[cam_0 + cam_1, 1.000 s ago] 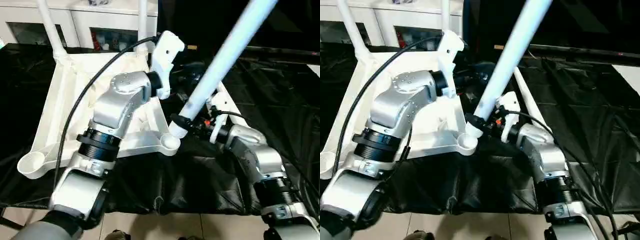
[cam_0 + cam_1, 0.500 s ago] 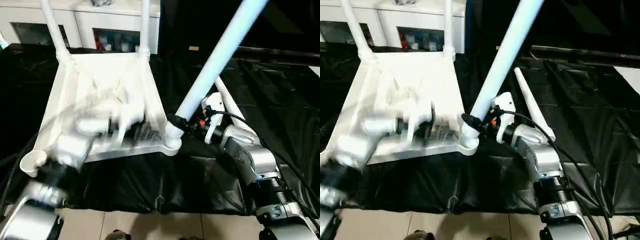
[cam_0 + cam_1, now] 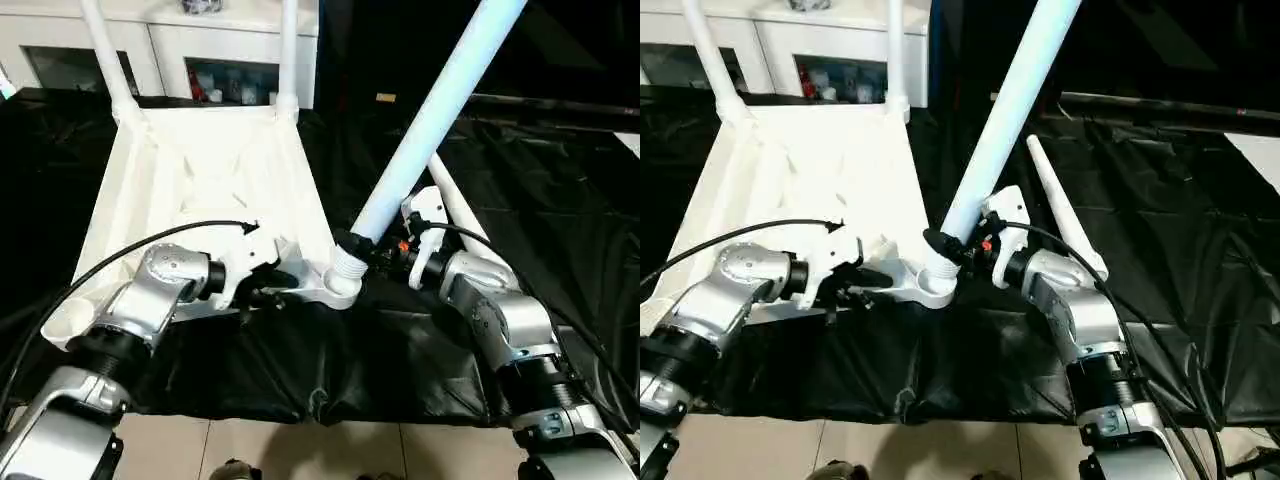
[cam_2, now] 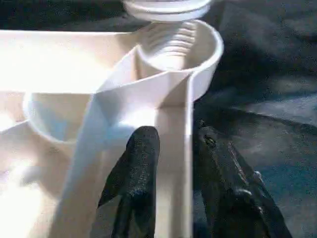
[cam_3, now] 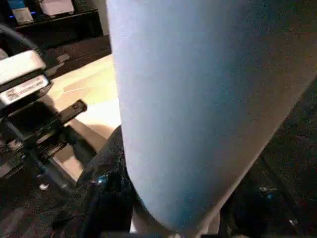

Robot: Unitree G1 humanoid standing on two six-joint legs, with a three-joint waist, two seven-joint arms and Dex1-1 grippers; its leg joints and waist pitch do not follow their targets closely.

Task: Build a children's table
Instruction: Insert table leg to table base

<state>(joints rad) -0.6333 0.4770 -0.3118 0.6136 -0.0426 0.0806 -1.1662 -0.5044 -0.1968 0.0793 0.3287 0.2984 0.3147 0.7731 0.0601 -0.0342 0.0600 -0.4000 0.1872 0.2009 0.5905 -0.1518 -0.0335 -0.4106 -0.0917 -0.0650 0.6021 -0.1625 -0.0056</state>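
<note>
Left hand (image 4: 171, 148): fingers part-way apart, astride the near edge wall of the table top (image 3: 200, 190), one finger (image 4: 136, 168) inside the wall, the other outside; the wall sits between them, contact not confirmed. Just beside this hand is the near right corner socket (image 3: 340, 285), with the threaded end of a leg (image 3: 430, 125) just above it. Right hand (image 3: 350, 245): closed on that leg immediately above the socket, the leg leaning up and away from the socket. The top lies upside down on the black-draped surface (image 3: 560, 180), ribs upward. Two legs (image 3: 100, 45) stand upright in the sockets at the edge opposite the near socket. A fourth leg (image 3: 1065, 220) lies loose on the surface beside the right hand. A white cabinet (image 3: 180, 50) stands beyond the top.
</note>
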